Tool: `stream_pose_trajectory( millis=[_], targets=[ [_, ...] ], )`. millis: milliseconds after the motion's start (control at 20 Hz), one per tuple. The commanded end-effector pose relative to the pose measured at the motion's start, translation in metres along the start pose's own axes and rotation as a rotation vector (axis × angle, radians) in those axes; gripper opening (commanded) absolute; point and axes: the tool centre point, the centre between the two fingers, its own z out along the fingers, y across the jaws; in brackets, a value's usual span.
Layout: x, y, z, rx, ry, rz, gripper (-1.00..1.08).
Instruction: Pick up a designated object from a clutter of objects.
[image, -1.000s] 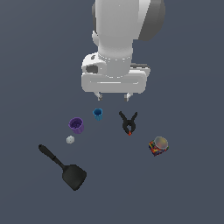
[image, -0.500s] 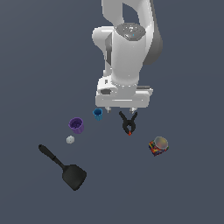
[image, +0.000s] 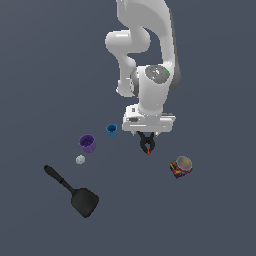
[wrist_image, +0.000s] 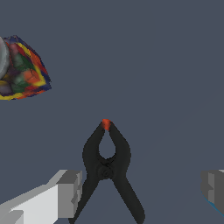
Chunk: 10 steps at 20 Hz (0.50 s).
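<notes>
Hovering gripper (wrist_image: 140, 188), fingers (wrist_image: 70, 192) released, straddling black spring clamp (wrist_image: 106, 168) on worktop beside can (wrist_image: 22, 70) | clamp likely light, rigid, slippery | grip across pivot body, probably below red tip.

Flat, even, dim light falls on a dull grey-blue ground with no cast shadows. The white arm (image: 150, 85) shows soft shading, brighter toward the top. No glare or blur. The can (wrist_image: 19, 68) renders coarse and blocky in the wrist view.
</notes>
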Motion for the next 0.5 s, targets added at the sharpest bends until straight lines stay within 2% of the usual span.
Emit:
stream_pose_trajectory(
  millis=[0,450],
  targets=[
    [-0.011,-0.008,0.019,0.004,-0.002,0.003,1.00],
    [-0.040,-0.025,0.059,0.013,-0.009,0.008,1.00]
  ],
)
